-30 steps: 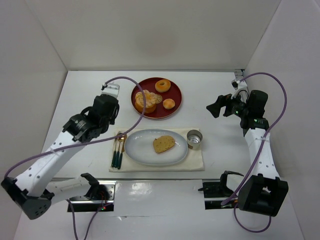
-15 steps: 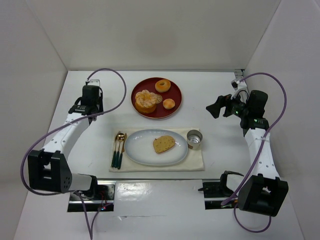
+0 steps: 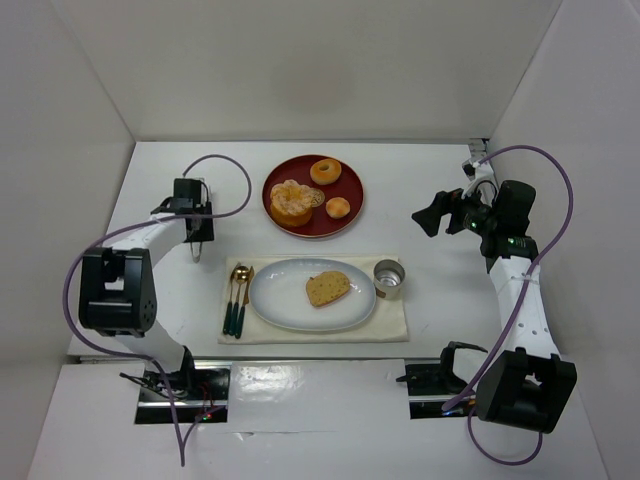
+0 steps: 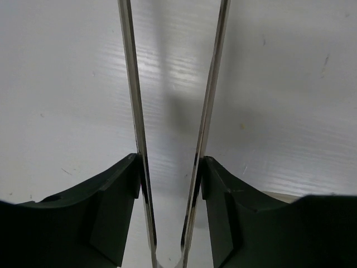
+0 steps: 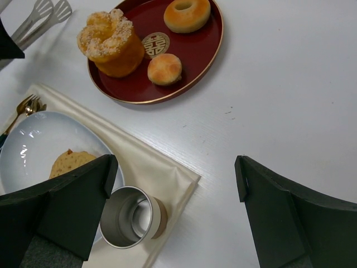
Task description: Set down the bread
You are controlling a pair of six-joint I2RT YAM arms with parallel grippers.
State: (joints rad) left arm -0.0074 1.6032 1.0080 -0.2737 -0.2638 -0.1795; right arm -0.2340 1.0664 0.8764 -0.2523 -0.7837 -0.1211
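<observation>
swung off from beside the plate (image 3: 262,300) since a second ago, folded in close, parked left of the tray (image 3: 352,190). left claw (image 4: 170,162) aimed down at bare table, pads pressed on the tongs (image 4: 134,84), narrow-ish grip, tong arms sprung apart, nothing between them. bread (image 3: 327,288) lying flat on the plate, a touch right of centre, well apart from the tongs. right claw (image 5: 175,162) hanging wide, holding nothing, near the cup (image 5: 131,219) on the right.

looks like placing done, judging by where the bread sits. trouble from here, as a guess: easing the grip any further and letting the tongs slip, clattering down and skidding toward the cutlery (image 3: 237,295). or coming back in low with the tongs and clipping the plate rim, jolting the bread off onto the cloth (image 3: 395,325). over on the right, any careless dip and knocking the cup over, rolling it into the plate.
</observation>
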